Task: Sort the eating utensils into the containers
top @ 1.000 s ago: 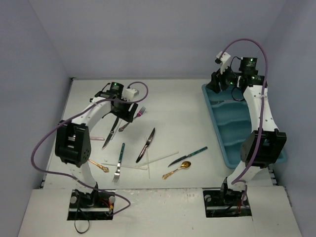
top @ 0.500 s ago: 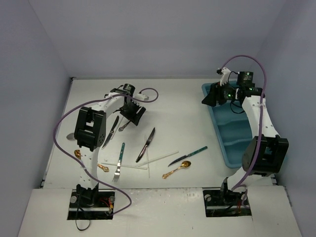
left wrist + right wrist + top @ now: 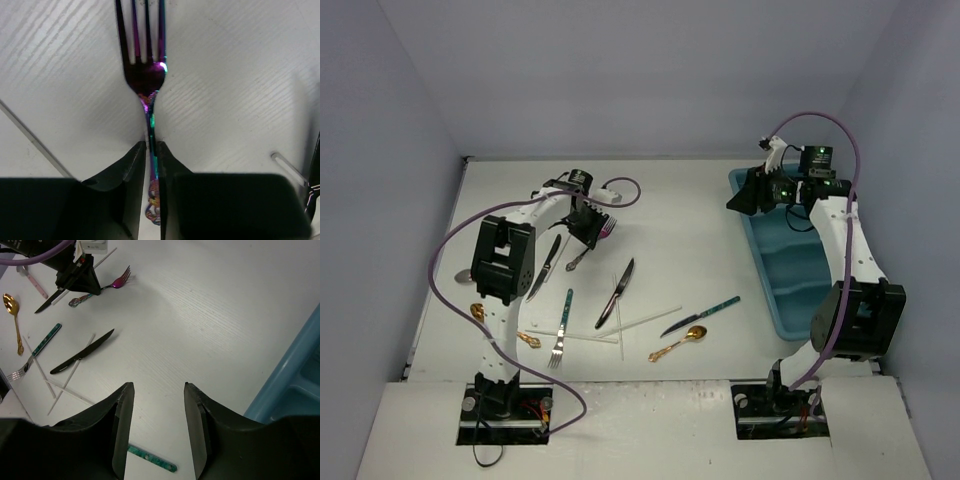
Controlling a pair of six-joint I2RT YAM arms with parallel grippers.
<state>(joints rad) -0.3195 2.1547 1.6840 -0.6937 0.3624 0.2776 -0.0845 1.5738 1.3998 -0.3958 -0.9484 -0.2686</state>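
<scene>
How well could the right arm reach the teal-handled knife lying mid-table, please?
Probably yes: the right claw is open and empty, and the teal-handled knife lies uncovered left of the tray.

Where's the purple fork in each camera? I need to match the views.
Top external: purple fork left of centre, towards the far side, tines poking out of the left gripper.
Left wrist: fork centre, tines at top, handle pinched.
Right wrist: fork upper left.
Shared landmark: the left gripper clamped on its handle.
</scene>
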